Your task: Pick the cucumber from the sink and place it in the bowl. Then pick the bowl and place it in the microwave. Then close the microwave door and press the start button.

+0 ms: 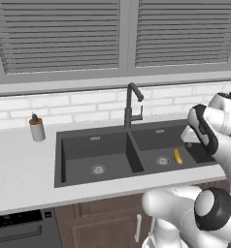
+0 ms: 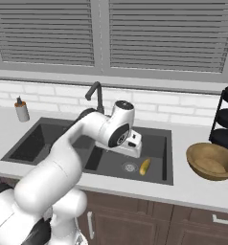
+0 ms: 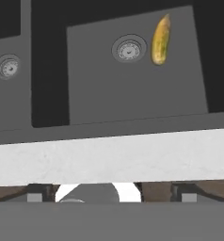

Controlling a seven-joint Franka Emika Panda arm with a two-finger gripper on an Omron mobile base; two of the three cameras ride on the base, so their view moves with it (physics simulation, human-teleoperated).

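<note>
The cucumber, small and yellow-green, lies on the floor of the right basin of the dark grey sink, just right of that basin's round drain. My gripper hovers above the right basin, pointing down at it, well clear of the cucumber. Its fingertips stand far apart, open and empty. The tan wooden bowl rests on the counter right of the sink, with nothing in it. The microwave and its door are out of view.
A tall dark faucet rises behind the divider between the basins. A soap dispenser stands on the counter at the left. A black tiered rack stands behind the bowl. White counter runs along the sink's front.
</note>
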